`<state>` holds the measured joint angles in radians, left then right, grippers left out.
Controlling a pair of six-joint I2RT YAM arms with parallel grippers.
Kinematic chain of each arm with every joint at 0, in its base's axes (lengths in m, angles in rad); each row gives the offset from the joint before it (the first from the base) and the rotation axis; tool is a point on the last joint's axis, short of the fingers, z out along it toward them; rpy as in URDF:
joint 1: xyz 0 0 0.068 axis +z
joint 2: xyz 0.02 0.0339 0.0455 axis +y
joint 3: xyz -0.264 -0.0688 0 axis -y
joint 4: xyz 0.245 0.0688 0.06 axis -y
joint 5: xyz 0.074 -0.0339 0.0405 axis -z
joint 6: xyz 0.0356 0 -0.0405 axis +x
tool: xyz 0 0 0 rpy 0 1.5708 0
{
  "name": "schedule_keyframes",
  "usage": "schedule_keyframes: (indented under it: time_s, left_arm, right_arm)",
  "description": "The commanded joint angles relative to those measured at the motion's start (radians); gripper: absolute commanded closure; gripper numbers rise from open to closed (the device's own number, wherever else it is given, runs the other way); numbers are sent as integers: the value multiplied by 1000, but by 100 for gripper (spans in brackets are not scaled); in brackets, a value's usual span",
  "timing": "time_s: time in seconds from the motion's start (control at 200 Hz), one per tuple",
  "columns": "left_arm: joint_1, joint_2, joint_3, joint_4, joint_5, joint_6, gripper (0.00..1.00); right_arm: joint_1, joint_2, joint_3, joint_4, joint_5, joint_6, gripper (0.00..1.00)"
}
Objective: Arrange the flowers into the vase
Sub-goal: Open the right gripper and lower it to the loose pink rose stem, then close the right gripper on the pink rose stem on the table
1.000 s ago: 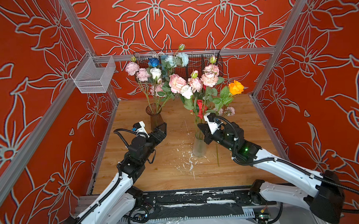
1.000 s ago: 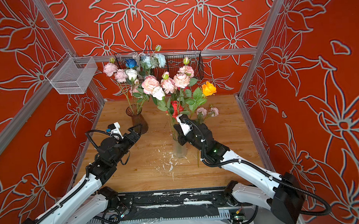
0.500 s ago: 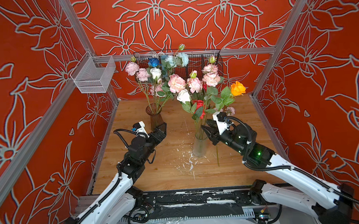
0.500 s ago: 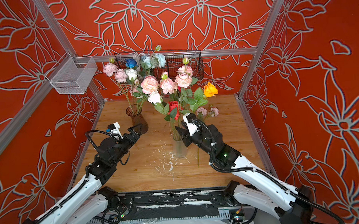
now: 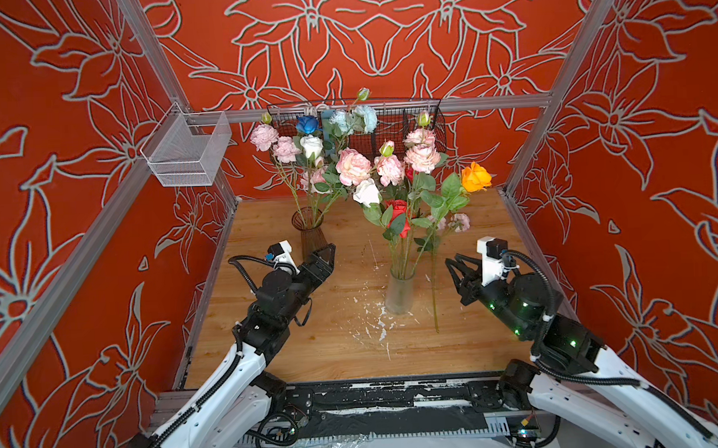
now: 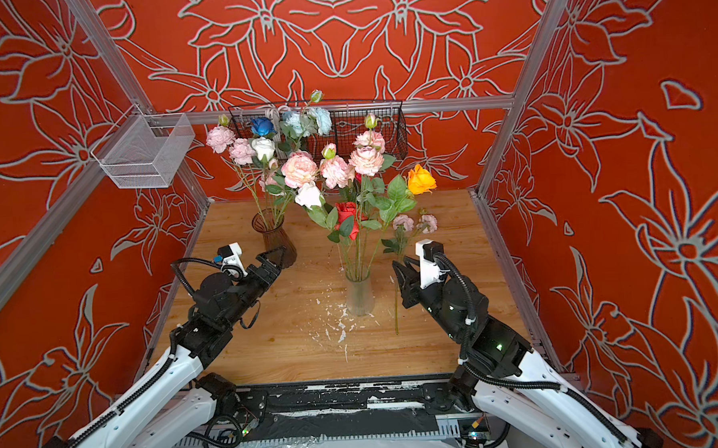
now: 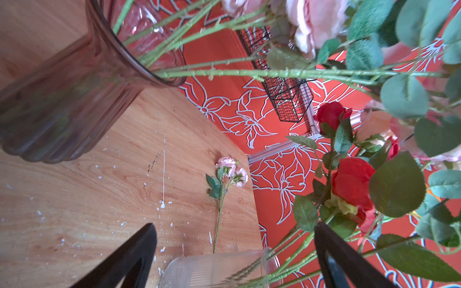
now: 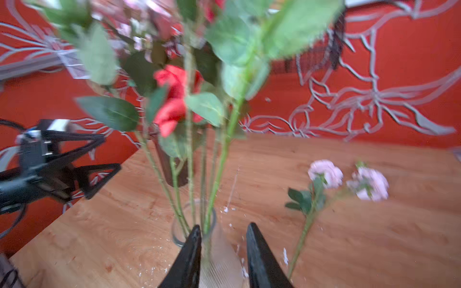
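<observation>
Scuffed wooden tabletop [image 5: 313,352] boxed by red walls [image 5: 383,45], bare along its front edge: flowers [image 5: 352,167] stand in centre clear vase [image 5: 398,292] and back-left dark vase [image 5: 310,235], a pink stem [image 5: 435,288] lies flat right of centre, left gripper [image 5: 327,253] gapes empty beside the dark vase, right gripper [image 5: 452,262] sits part-spread, empty, between stem and right edge.

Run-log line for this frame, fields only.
left jaws: open, empty | right jaws: open, empty, beside clear vase | loose pink flower: lying on table

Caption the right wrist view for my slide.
Open right gripper facing the clear vase of stems, a pink flower lying on the table beside it.
</observation>
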<state>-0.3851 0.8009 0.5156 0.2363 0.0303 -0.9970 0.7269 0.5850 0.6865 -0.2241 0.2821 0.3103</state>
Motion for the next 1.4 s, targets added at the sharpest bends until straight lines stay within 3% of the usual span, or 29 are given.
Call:
schedule_keyframes:
  time_s: [0.0,0.075,0.145,0.31,0.435,0.706,0.851,0.986,1.206,1.396]
  left_arm:
    - [4,26,-6,-12,39,-29,2]
    - [4,45,-10,-2,52,-36,2]
    - [3,59,-12,-1,54,-38,2]
    - [3,84,-36,48,51,-17,2]
    - [5,112,-40,58,59,12,2]
    - [11,174,-49,103,69,47,2]
    - [32,231,-57,145,94,44,2]
    - [51,266,-67,186,129,37,2]
    - [76,270,-65,183,143,54,2]
    - [84,248,-39,116,159,77,2]
  right_arm:
    - [-143,53,-85,-84,41,203,68]
    - [-323,142,-107,-35,-137,274,67]
    - [-425,287,-87,10,-254,288,65]
    - [-472,752,147,-30,-448,135,53]
    - [-472,980,242,-38,-384,137,53]
    - [-471,1243,420,-84,-307,141,56]
    - [-472,1306,476,-101,-279,139,63]
    - [-475,1301,474,-85,-252,150,78]
    - [-494,1179,396,-50,-255,155,95]
    - [-497,993,296,-57,-202,150,99]
